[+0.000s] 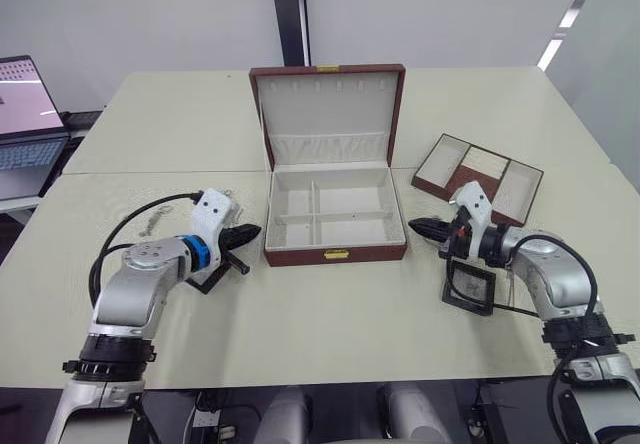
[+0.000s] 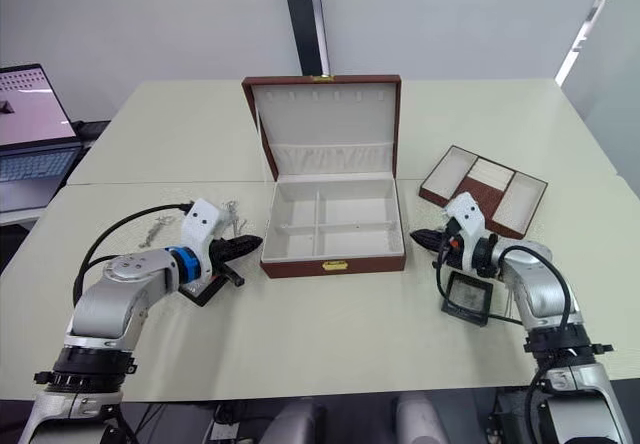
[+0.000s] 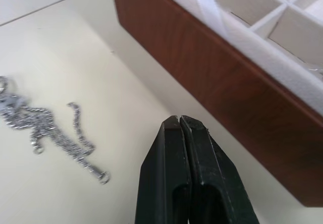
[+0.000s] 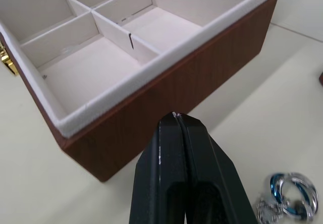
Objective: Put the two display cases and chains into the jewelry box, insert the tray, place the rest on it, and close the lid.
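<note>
Centrally, open box (image 1: 334, 214) with lid up, empty. Left claw (image 1: 246, 232) pressed together at frame left of box, chain (image 3: 50, 133) beside it. Right claw (image 1: 425, 228) pressed together at frame right, above case (image 1: 470, 291); tray (image 1: 478, 177) upper right on surface (image 1: 330, 314).

- Scene bright and evenly lit; light diffuse, from overhead.
- Ceiling light strips (image 1: 570, 26) reflect as white bars on the glossy wall at upper right.
- Table (image 1: 330, 324) pale, mildly washed out, no harsh glare.
- Shadows soft: a faint one along the front wall of the jewelry box (image 1: 335, 254), small dark ones under both forearms.
- Laptop (image 1: 25, 114) screen glows brightly.
- Left wrist view: chain (image 3: 45, 133) slightly soft, closed fingers (image 3: 181, 183) near the lens sharp.
- Right wrist view: box interior crisp, blue ring (image 4: 292, 193) slightly blurred.
</note>
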